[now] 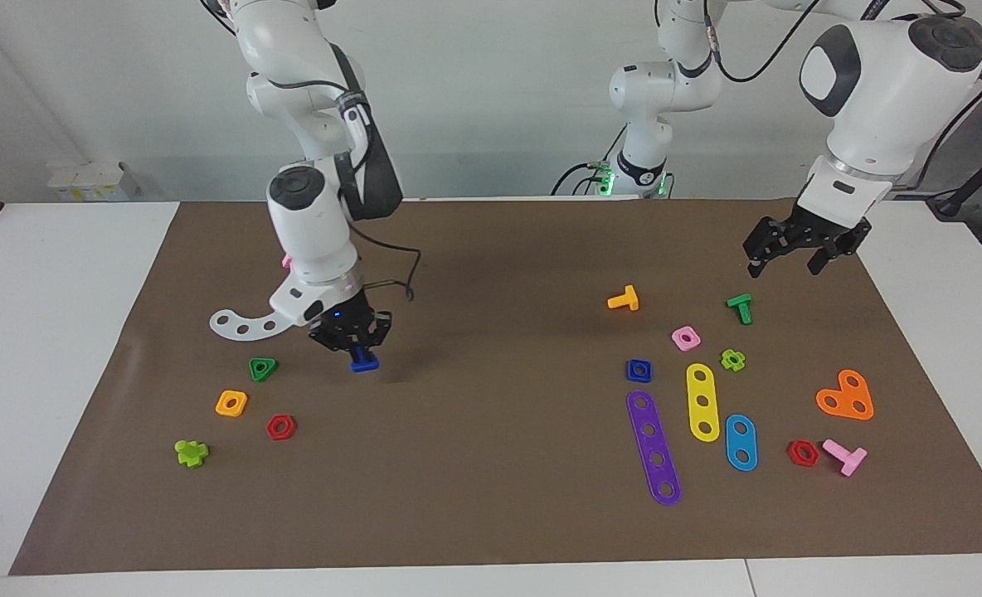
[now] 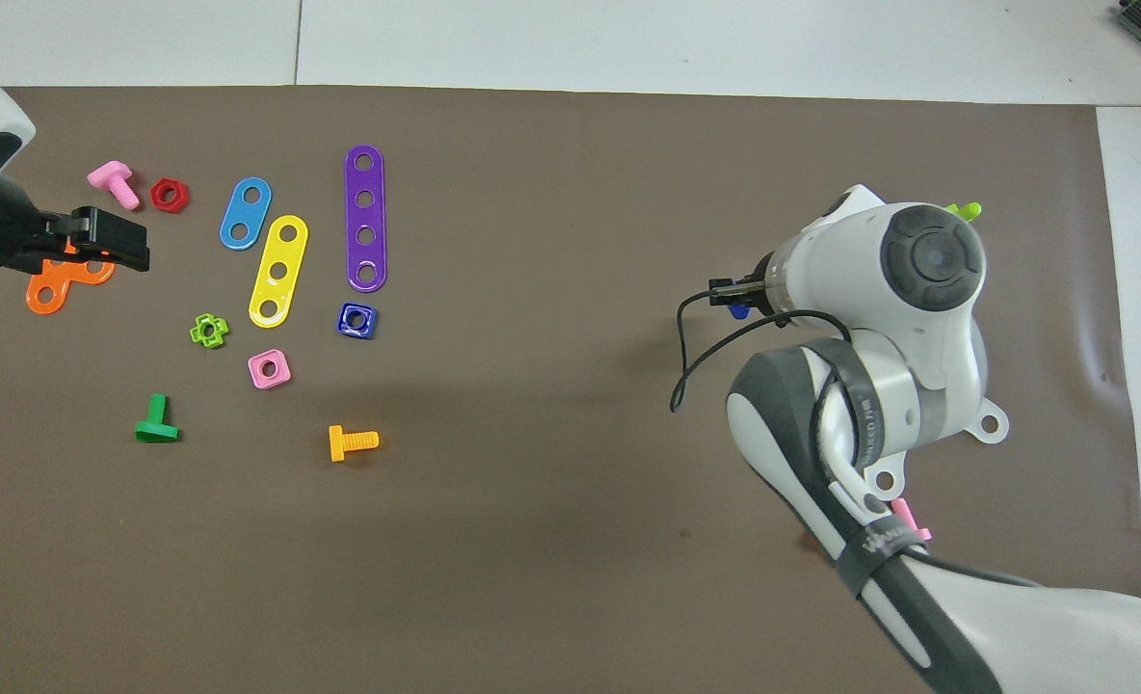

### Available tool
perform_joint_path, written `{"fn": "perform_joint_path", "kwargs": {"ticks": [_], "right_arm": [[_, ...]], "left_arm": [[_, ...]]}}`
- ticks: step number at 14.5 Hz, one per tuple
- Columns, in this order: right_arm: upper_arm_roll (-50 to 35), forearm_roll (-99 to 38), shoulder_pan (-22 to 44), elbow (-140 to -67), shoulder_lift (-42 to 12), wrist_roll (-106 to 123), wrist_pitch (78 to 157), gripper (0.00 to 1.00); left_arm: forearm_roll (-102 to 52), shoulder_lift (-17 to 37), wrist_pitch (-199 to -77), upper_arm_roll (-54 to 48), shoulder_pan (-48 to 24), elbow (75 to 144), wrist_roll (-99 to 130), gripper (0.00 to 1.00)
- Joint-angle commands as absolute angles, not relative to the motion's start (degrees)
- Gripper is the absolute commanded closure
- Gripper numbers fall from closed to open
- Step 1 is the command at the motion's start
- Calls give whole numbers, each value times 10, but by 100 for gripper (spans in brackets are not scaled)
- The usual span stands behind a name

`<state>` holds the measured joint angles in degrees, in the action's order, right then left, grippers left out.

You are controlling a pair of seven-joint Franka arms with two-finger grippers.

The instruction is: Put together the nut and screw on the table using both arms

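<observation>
The dark-blue square nut (image 1: 639,370) lies flat on the brown sheet of the table (image 1: 491,464) toward the left arm's end, beside the purple strip; it also shows in the overhead view (image 2: 357,320). My right gripper (image 1: 357,342) is shut on the dark-blue screw (image 1: 364,360), holding it low over the sheet, beside the green triangular nut. In the overhead view the right arm hides most of the screw (image 2: 739,310). My left gripper (image 1: 785,264) is open and empty, up in the air over the sheet near the green screw.
A green triangular nut (image 1: 263,368), orange square nut (image 1: 231,403), red hex nut (image 1: 280,427) and lime screw (image 1: 192,452) lie near the right gripper. Purple (image 1: 653,447), yellow (image 1: 702,401) and blue (image 1: 741,442) strips, a pink nut (image 1: 685,337) and an orange screw (image 1: 624,299) surround the blue nut.
</observation>
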<state>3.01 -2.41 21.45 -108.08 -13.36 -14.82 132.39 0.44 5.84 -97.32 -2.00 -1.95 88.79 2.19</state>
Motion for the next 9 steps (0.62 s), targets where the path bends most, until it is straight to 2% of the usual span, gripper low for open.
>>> {"fn": "perform_joint_path", "kwargs": {"ticks": [1,4,6,9], "right_arm": [[29,-31,266,-1012,-185,-234,1317,100],[29,-25,321,-970,-235,-318,1328,100],[30,-19,355,-967,-275,-353,1360,100],[30,6,358,-967,-301,-373,1411,100]], "left_arm": [[16,37,-994,-18,-25,925,23,0],[13,40,-1011,-22,-39,943,15,0],[-13,57,-1020,-21,-53,943,19,0],[-34,80,-1038,-21,-54,942,21,3]]}}
